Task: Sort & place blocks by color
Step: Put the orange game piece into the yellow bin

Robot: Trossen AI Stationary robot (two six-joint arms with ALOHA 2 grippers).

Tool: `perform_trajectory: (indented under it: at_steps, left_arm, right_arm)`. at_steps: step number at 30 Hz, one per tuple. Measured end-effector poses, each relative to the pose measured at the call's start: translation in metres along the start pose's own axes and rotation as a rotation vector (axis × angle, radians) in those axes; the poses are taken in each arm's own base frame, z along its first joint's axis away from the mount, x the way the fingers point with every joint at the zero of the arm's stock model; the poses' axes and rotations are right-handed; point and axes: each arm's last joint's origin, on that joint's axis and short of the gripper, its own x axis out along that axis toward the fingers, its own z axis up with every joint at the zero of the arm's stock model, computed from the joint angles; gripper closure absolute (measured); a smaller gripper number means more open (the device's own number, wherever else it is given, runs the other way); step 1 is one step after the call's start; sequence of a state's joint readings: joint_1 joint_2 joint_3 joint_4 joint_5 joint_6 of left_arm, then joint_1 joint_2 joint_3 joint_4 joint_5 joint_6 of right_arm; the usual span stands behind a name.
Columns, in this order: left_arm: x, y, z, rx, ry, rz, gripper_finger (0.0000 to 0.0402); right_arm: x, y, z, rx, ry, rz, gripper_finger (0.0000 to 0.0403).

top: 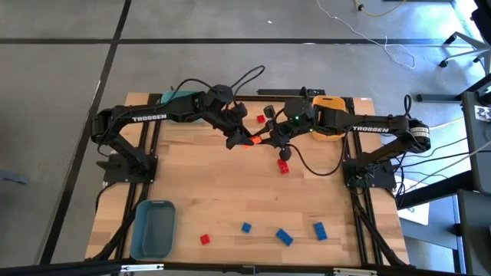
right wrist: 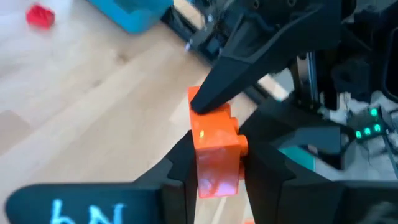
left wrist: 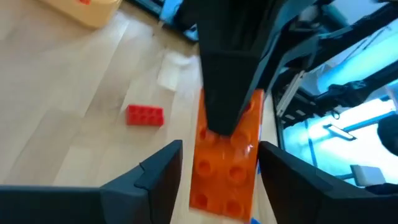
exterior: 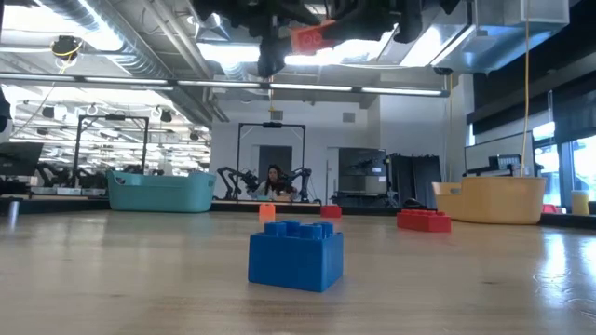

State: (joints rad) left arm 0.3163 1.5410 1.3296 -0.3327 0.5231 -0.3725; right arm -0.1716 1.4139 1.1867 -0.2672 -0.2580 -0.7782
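Your right hand [right wrist: 214, 171] is clamped on the orange block [right wrist: 216, 152], held mid-air above the tabletop [top: 230, 199]; your left hand [left wrist: 217, 171] stands apart around it, apparently handing it over.

orange block [left wrist: 225, 167] partly hidden by jaws

Three bins [top: 153, 228], about eight blocks [top: 284, 237], two grippers [top: 253, 140].
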Motion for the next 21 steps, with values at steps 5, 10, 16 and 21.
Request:
perform_trajectory:
  at_steps: [5,10,16,21]
  left_arm:
    - [-0.003,0.006,0.001,0.004,0.000,0.025,0.0200]
    - [-0.011,0.016,0.003,0.016,-0.022,0.133,0.0199]
    - [-0.022,0.028,0.003,0.039,-0.039,0.298,0.0198]
    - [-0.031,0.033,0.006,0.035,-0.062,0.346,0.0198]
  right_arm:
    - [-0.002,0.000,-0.001,0.009,0.047,-0.001,0.0308]
    - [-0.004,-0.002,-0.005,0.110,0.176,-0.118,0.0308]
    - [-0.015,-0.002,-0.011,0.186,0.371,-0.275,0.0308]
    - [-0.027,-0.004,-0.017,0.367,0.498,-0.470,0.0308]
